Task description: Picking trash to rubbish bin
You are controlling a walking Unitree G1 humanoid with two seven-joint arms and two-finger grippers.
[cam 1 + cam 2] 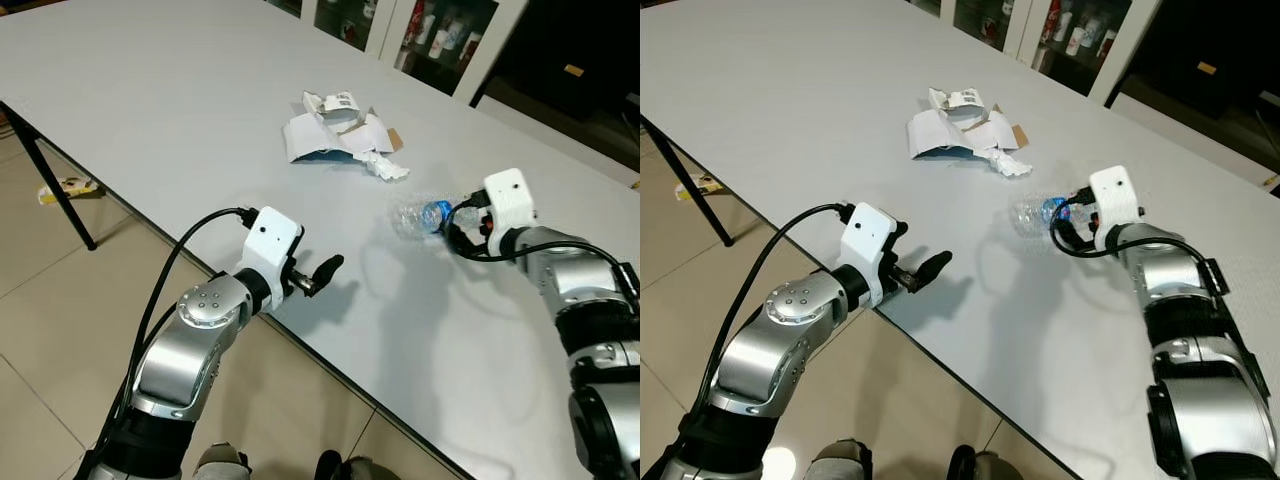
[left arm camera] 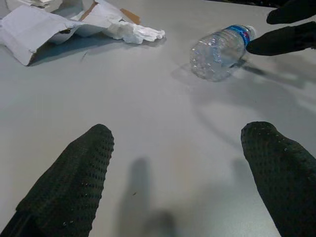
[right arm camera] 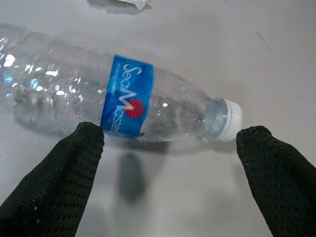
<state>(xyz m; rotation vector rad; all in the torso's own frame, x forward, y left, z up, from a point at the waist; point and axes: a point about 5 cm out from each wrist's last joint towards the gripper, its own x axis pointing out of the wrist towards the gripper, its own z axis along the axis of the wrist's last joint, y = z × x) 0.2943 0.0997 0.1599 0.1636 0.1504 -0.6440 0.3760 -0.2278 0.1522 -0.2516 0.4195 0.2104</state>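
Right wrist view has the plastic bottle (image 3: 123,108) lying on its side on the white table (image 1: 150,110), its long axis crosswise to the right gripper (image 3: 170,173), whose spread fingers point at the cap end, not yet touching. From the bottle, the crumpled paper trash (image 1: 335,130) lies farther back; the left gripper (image 2: 182,173), also open, hovers well apart nearer the table's edge, so the right arm is nearer

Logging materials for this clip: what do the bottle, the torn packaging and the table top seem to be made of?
The bottle looks like thin clear plastic: see-through, glinting, ribbed, with a glossy blue label and a white cap. The torn packaging seems to be cardboard or paperboard, white outside with brown at a torn flap; the crumpled white piece beside it may be tissue. The table top looks like smooth matte grey laminate, though that is uncertain.
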